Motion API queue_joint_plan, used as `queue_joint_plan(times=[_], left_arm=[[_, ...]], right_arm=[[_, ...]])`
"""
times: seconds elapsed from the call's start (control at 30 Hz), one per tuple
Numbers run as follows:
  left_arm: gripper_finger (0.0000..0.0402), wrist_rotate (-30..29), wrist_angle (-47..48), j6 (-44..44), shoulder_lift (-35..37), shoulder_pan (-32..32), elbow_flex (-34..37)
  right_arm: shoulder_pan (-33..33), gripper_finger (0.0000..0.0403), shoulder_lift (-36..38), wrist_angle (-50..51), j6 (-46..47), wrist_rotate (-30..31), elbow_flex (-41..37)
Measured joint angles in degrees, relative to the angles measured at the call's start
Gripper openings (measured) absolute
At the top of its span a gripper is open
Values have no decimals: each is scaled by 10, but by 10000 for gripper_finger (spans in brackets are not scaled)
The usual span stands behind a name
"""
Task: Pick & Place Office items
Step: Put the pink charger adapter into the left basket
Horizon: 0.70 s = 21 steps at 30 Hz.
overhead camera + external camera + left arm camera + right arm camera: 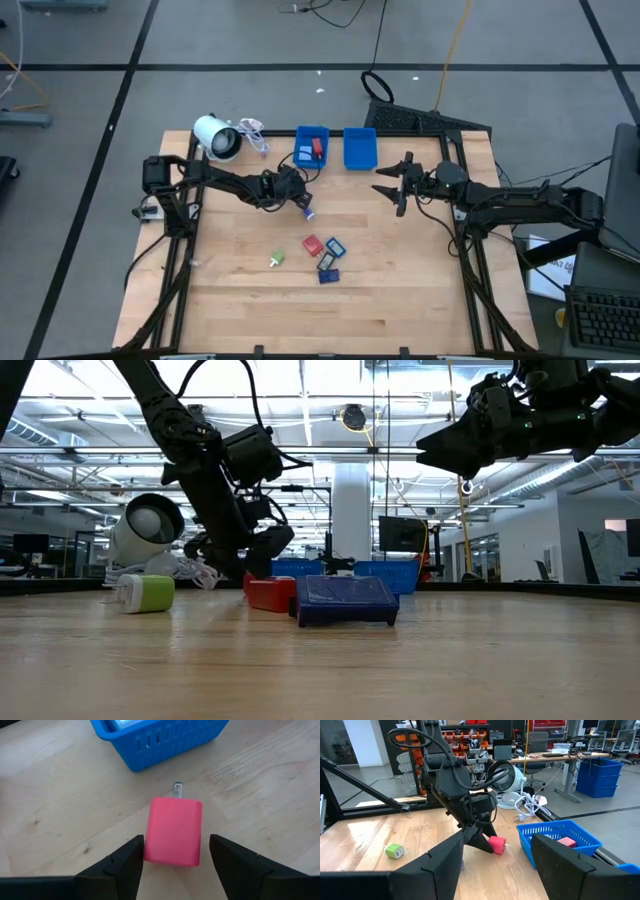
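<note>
A pink plug block [173, 831] with a metal prong lies on the wood, just in front of the blue bin [155, 740] that holds a few pieces. My left gripper [175, 855] is open, slanting down, with one finger on each side of the block; it also shows in the right wrist view [487, 842]. More small pieces lie nearer the table's near edge: green [277, 259], red [313, 245], blue [335, 245] and dark blue [328, 275]. My right gripper [398, 186] hangs open in the air near the second blue bin [360, 148]. My left gripper stands astride the pink block's rear end [165, 857], coming down at a slant from the table's left. One finger [131, 857] lies right against the block's side and the other [225, 855] is a gap away. I cannot tell whether either touches. The block lies flat on the table.
A white desk lamp and a white cord [255, 132] lie at the far left corner. The two blue bins stand side by side along the far edge. Bare wood lies between the arms and along the near edge [400, 300].
</note>
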State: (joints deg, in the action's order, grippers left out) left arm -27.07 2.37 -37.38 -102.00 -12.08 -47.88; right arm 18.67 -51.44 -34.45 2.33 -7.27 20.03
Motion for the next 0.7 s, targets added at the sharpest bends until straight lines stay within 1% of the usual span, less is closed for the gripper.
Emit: queue_joint_plan(times=[0.7], left_arm=[[170, 0, 0, 2, 0, 0, 0]], right_arm=[[0, 222, 0, 1, 0, 0, 0]])
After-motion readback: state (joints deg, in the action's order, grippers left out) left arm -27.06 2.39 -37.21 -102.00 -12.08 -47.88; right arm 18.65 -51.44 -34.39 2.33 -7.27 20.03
